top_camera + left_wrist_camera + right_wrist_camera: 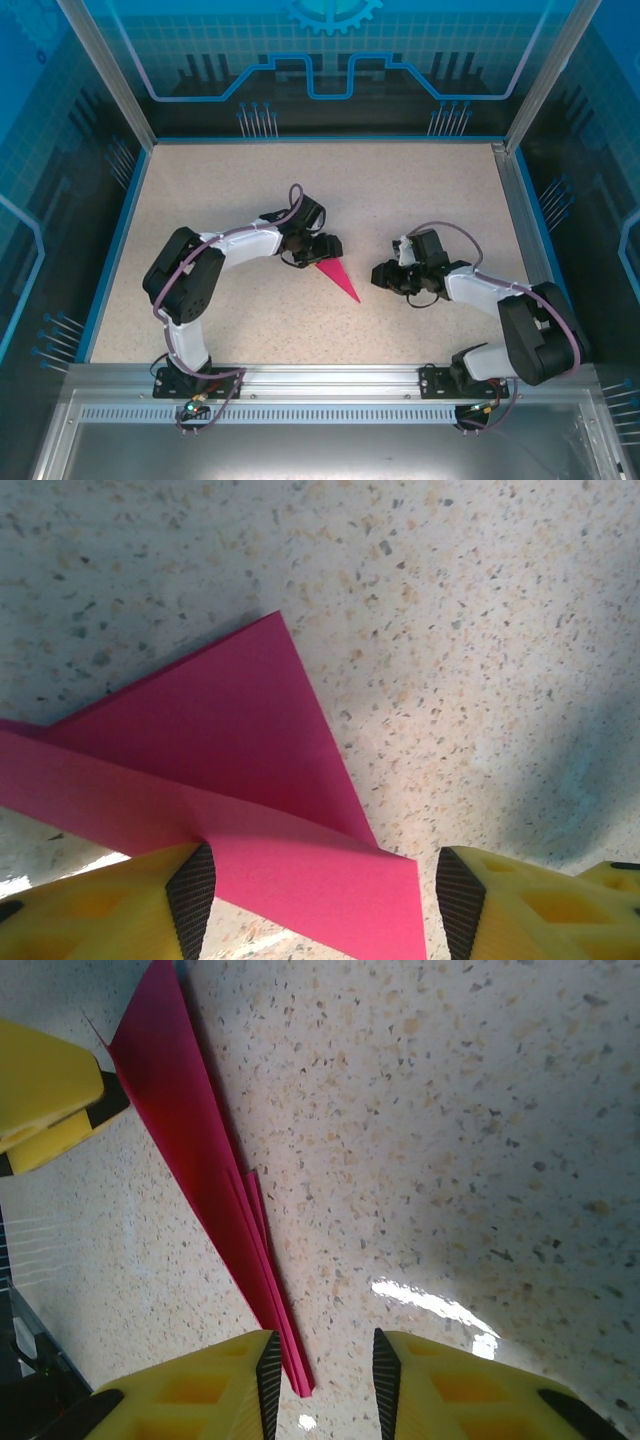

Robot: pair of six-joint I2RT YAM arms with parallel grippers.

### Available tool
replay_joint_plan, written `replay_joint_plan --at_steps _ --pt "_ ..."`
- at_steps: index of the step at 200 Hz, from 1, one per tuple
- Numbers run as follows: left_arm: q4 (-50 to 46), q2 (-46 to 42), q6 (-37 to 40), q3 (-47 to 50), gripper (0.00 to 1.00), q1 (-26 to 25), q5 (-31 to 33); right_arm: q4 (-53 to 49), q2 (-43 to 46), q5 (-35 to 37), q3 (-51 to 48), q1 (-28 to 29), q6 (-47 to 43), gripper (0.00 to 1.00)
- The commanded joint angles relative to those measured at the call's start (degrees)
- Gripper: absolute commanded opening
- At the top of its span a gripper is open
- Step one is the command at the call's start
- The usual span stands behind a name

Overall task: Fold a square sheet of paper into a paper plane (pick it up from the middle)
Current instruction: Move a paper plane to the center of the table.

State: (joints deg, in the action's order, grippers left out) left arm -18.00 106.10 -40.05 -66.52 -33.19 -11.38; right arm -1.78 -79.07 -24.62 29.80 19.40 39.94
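Note:
The magenta paper plane (338,280) lies flat on the speckled table as a narrow dart, its tip pointing toward the near right. My left gripper (325,245) stands open over its wide back end. In the left wrist view the folded paper plane (230,750) runs between the pads of my left gripper (325,880), reaching the left pad (192,895) and stopping short of the right one. My right gripper (385,275) is open at the tip. In the right wrist view the paper plane's (190,1160) point lies just inside the left pad (268,1380) of my right gripper (325,1370), with bare table across to the other pad.
The speckled tabletop (250,180) is bounded by a blue rim and aluminium frame posts (105,70). A yellow finger of the left gripper (40,1090) shows at the upper left of the right wrist view, beside the plane's wide end.

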Motion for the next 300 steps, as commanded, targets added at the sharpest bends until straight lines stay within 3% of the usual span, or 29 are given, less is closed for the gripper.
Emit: replay_joint_plan --at_steps 1,36,77,119,188,283,300 --pt "-3.65 -2.76 1.00 -0.98 0.67 -0.34 2.74 2.90 -0.26 0.17 -1.06 -0.16 0.84 0.33" --pt "-6.94 -3.57 -2.68 -1.31 0.70 -1.06 6.96 0.62 -1.97 0.11 1.70 0.11 -1.96 0.35" --pt "-16.93 -2.07 -8.33 -6.65 0.71 -5.61 15.60 -2.63 -4.86 1.59 5.97 0.11 -5.58 0.37" --pt "-21.12 0.74 -11.88 -11.47 0.73 -9.27 18.42 -3.03 -7.24 1.76 8.48 0.08 -6.68 0.37" --pt "-21.36 2.83 -16.92 -12.74 0.81 -10.34 17.31 -1.35 -6.66 0.62 6.06 0.03 -6.55 0.39" --pt "-23.02 6.95 -19.93 -16.45 0.81 -10.89 16.60 -3.16 -2.59 -0.68 4.47 0.13 -7.51 0.43" --pt "-23.12 6.55 -20.06 -16.18 0.78 -10.83 16.91 -3.23 -2.50 -1.17 4.38 0.16 -7.68 0.44"
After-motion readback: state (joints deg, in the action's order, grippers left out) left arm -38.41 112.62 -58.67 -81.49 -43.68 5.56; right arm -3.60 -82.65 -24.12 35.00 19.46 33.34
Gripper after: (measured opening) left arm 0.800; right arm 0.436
